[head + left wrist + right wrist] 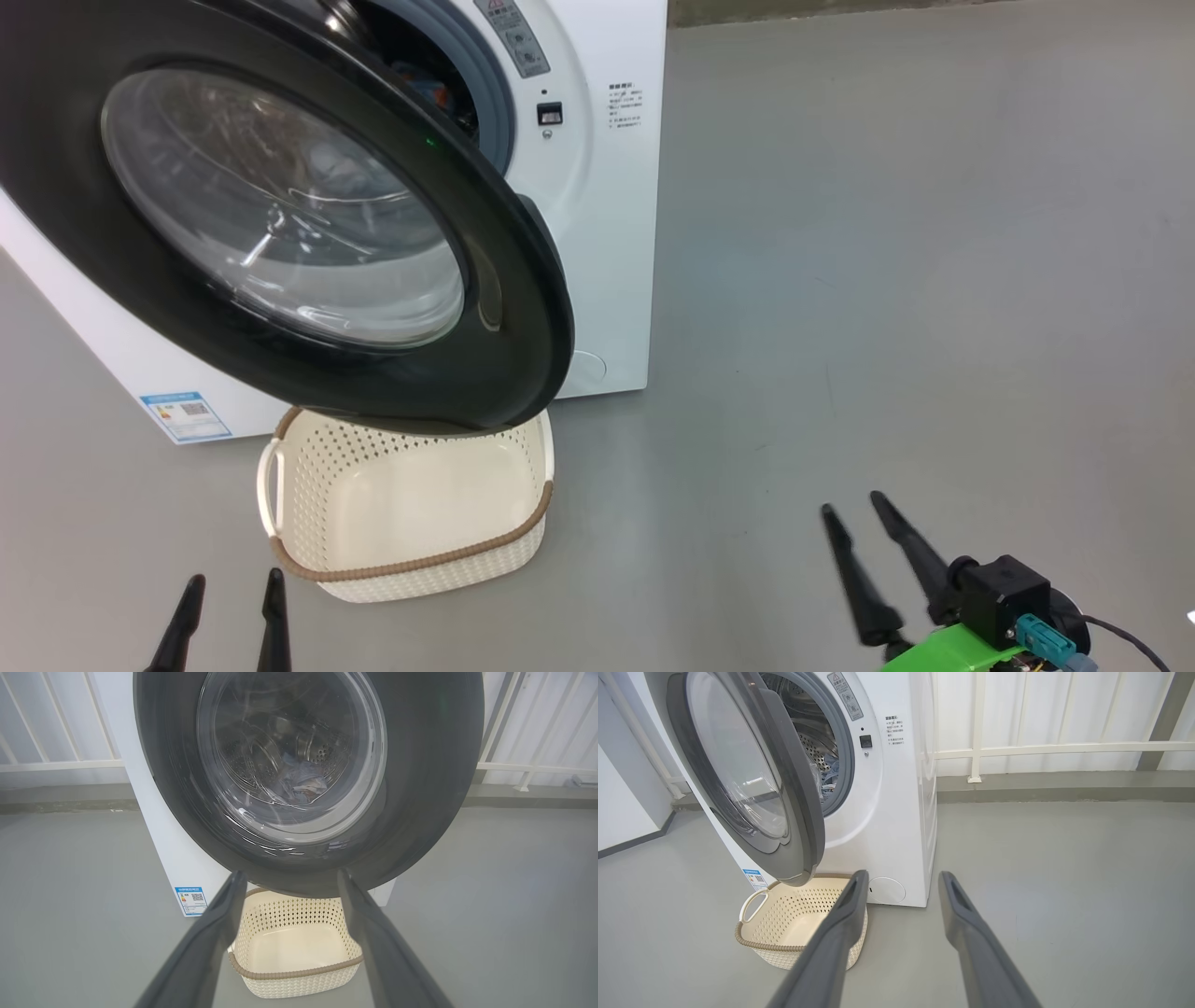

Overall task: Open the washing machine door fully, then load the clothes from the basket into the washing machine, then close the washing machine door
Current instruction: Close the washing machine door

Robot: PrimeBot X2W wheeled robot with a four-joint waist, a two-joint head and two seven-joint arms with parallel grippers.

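Both empty and spread: left claw [234, 576] sits low, near the front left corner of the small cream perforated plastic basket [411, 560] with brown woven-look rim; right claw [852, 504] is well apart to the right over the grey floor [887, 280]. The basket is bare inside and stands on the floor just before the big white front-loading washing machine [607, 233]. The large round door [280, 215], glossy black rim and bulging clear glass, hangs part open over the basket's back edge. Soft pale blue and orange-print clothes [299, 781] lie in the steel drum [810, 744]. Loading looks done; only closing is left. The door is rigid, hinged and probably hefty, and its rim is slick. Push flat on the black rim near its free edge, not on the glass.
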